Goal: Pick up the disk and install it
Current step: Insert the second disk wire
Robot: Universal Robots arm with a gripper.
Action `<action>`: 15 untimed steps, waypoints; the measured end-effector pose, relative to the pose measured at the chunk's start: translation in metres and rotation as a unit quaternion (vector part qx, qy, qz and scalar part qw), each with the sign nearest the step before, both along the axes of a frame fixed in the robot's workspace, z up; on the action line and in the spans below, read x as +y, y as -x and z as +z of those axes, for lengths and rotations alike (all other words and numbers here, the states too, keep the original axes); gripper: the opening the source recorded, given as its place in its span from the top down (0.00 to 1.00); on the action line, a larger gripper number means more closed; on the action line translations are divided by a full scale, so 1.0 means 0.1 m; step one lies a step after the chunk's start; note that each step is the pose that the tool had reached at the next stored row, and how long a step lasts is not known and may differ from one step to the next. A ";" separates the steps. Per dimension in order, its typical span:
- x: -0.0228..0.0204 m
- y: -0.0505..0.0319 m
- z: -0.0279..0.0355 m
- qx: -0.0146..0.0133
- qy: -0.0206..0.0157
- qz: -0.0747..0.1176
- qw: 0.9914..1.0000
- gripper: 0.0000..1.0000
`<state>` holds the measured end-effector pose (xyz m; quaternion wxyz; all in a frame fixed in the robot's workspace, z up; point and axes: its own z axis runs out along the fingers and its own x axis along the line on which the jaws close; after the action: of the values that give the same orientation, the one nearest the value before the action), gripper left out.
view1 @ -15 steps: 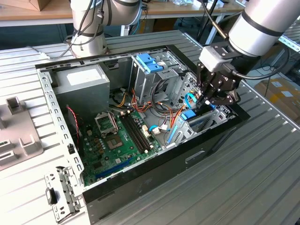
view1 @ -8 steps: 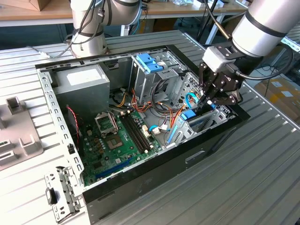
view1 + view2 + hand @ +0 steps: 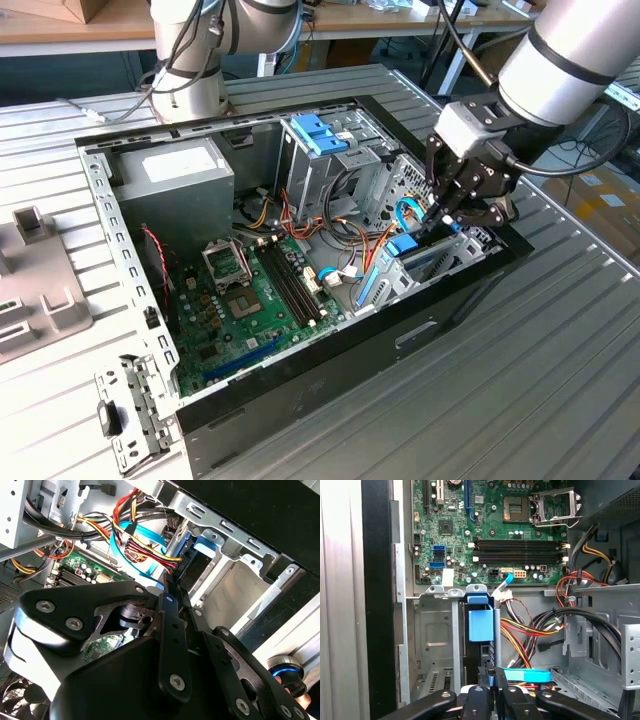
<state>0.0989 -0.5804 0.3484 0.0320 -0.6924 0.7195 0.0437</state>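
While the gripper (image 3: 448, 215) hangs low at the drive bay (image 3: 436, 645) of the open computer case (image 3: 120, 240) on the worktop (image 3: 540, 380), you see its fingers (image 3: 482, 680) pressed together on the upper edge of the disk (image 3: 481, 625), which stands on edge, partly sunk in the bay, its light-blue carrier rail uppermost. In both wrist views the red, yellow and black power cables (image 3: 145, 545) and a flat blue data cable (image 3: 527, 674) lie just beside the slot. Judged from here, 2 risks stand out: a slight tilt could jam the rail against the bay's metal wall, and a sideways drift could snag or pinch those cables. The motherboard (image 3: 250, 295) lies near below, exposed to any slip.
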 end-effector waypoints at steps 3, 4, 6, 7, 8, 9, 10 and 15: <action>-0.001 -0.001 -0.003 0.000 0.000 0.001 1.000 0.84; -0.002 -0.001 -0.004 0.000 -0.001 0.002 1.000 0.84; -0.001 -0.001 -0.005 0.000 -0.001 0.003 1.000 0.84; -0.002 -0.001 -0.008 0.000 -0.002 0.004 1.000 0.84; -0.002 -0.001 -0.012 0.000 -0.002 0.005 1.000 0.84; -0.002 -0.001 -0.014 0.000 -0.002 0.006 1.000 0.84; -0.001 -0.002 -0.017 0.000 -0.002 0.006 1.000 0.84; -0.002 -0.002 -0.036 0.000 -0.002 0.007 1.000 0.84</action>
<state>0.0991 -0.5806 0.3447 0.0331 -0.6976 0.7143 0.0460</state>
